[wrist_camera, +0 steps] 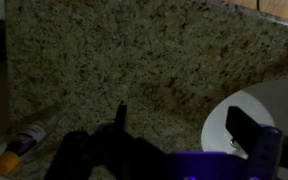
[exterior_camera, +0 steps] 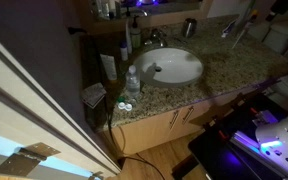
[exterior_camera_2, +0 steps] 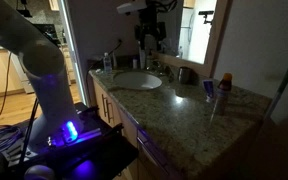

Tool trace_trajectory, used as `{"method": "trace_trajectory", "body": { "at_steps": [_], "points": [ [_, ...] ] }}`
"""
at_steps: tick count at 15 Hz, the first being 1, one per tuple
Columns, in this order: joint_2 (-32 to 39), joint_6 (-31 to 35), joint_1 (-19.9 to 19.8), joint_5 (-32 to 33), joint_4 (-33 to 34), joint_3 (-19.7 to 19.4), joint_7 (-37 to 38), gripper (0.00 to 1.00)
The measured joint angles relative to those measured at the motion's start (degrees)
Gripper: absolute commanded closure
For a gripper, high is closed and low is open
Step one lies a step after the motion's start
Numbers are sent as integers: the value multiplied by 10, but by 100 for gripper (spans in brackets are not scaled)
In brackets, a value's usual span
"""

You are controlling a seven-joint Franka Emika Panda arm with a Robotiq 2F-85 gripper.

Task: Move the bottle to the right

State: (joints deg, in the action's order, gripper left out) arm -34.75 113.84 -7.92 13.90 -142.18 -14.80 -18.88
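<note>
My gripper (exterior_camera_2: 149, 40) hangs high above the counter beside the sink. In the wrist view its two dark fingers (wrist_camera: 184, 125) are spread wide with nothing between them, over the granite counter (wrist_camera: 134, 60) and the sink's white rim (wrist_camera: 269, 105). A pale upright bottle-like shape (exterior_camera: 134, 40) stands at the back of the counter beside the faucet. It is too dim to say that it is the bottle. The gripper is apart from it.
A clear water bottle (exterior_camera: 132, 82) stands at the counter's front edge by the white sink (exterior_camera: 174, 66). A dark metal cup (exterior_camera_2: 187, 73) sits behind the sink. Small blue and orange items (exterior_camera_2: 216, 86) stand further along. A small tube with an orange cap (wrist_camera: 22, 140) stands on the granite.
</note>
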Motion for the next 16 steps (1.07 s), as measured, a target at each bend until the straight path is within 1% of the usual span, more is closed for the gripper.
{"method": "trace_trajectory", "body": {
  "at_steps": [10, 11, 12, 14, 16],
  "points": [
    [1, -1, 0, -3, 0, 1, 9, 0],
    [5, -1, 3, -11, -1, 5, 17, 0],
    [11, -1, 10, -31, -4, 13, 33, 0],
    [32, 1, 34, -89, -3, 43, 90, 0],
    [62, 16, 53, -139, 11, 81, 178, 0]
  ]
}}
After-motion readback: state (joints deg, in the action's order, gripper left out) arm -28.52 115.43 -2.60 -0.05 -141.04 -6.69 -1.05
